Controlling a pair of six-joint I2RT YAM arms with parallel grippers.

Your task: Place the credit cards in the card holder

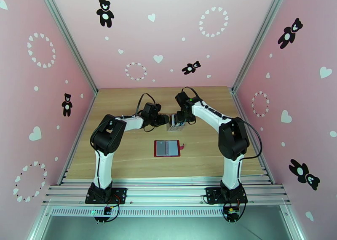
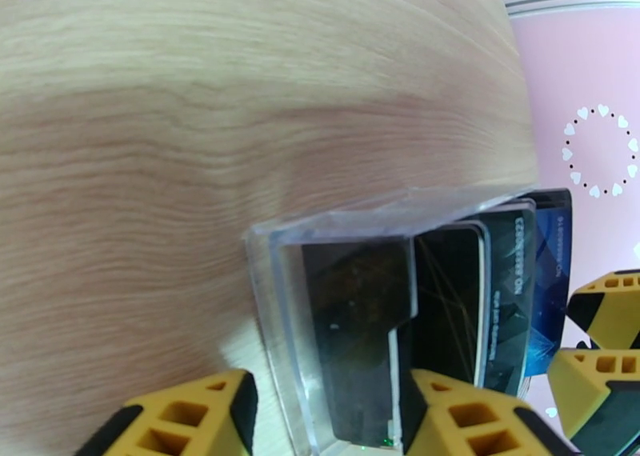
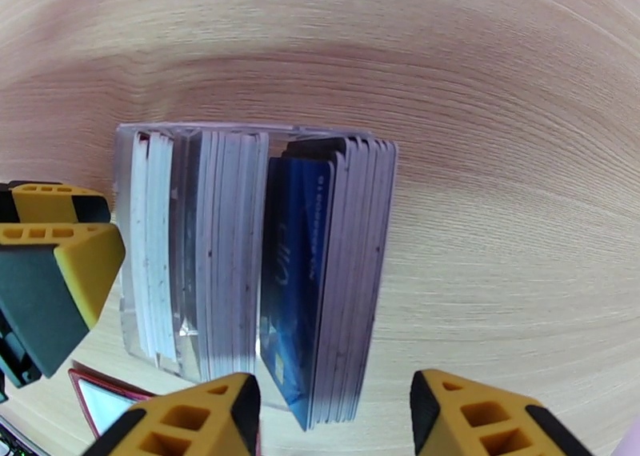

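The credit cards [image 3: 292,290] stand on edge in a clear plastic rack [image 1: 175,124] at mid-table: a white stack, a grey stack, and a stack fronted by a blue card. In the left wrist view I see black cards [image 2: 448,306] and the blue one [image 2: 552,282]. My left gripper [image 2: 328,418] is open, its fingers either side of the rack's near end and a dark card. My right gripper [image 3: 334,418] is open astride the blue-fronted stack, not visibly touching it. The card holder [image 1: 167,148] lies open and flat, dark red with grey pockets, nearer me than the rack.
The two grippers [image 1: 165,120] [image 1: 180,121] face each other closely across the rack. The left gripper's finger [image 3: 48,282] sits just beside the rack's white-card end. A corner of the card holder [image 3: 104,398] shows below the rack. Pink walls enclose the wooden table [image 1: 126,161].
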